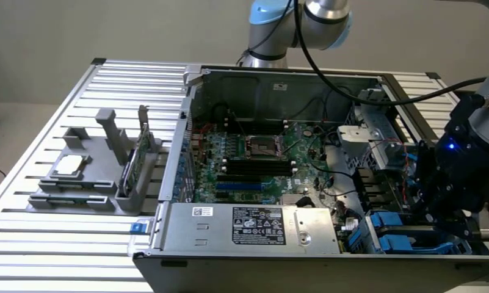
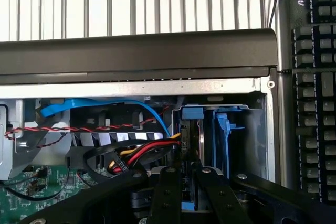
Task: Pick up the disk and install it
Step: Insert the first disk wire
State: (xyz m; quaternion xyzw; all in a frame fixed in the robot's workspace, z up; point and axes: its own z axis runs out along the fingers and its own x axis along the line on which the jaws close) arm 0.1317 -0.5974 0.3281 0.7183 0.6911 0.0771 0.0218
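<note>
The end effector (image 1: 452, 210) hung low over the near corner of the open computer case (image 1: 268, 79), on the exterior view's right, directly above the drive bays. Its fingers (image 2: 167, 195) stood narrow, nearly together, and in the wrist view they appeared to pinch the upper edge of the disk (image 2: 191, 129) — a thin silver slab framed by bright blue rails. The disk stood on edge, already partly down inside its bay, next to a second blue bracket (image 2: 226, 135).

Its long axis seemed to run down into the bay, away from the wrist camera, with the broad faces upright and the thin top edge, capped in blue, turned up toward the end effector. Which face carried the label could not be made out.

The risks, as I judged them, were close at hand. A bundle of red, yellow and black power wires (image 2: 142, 153) and a blue data cable (image 2: 105, 106) passed just beside the bay — either could be trapped under the disk or snagged by a finger. If the disk sat even slightly tilted, its rails could bind against the bay's guides and jam instead of sliding home. A grip this narrow on a thin edge could also slip under pushing force.
</note>
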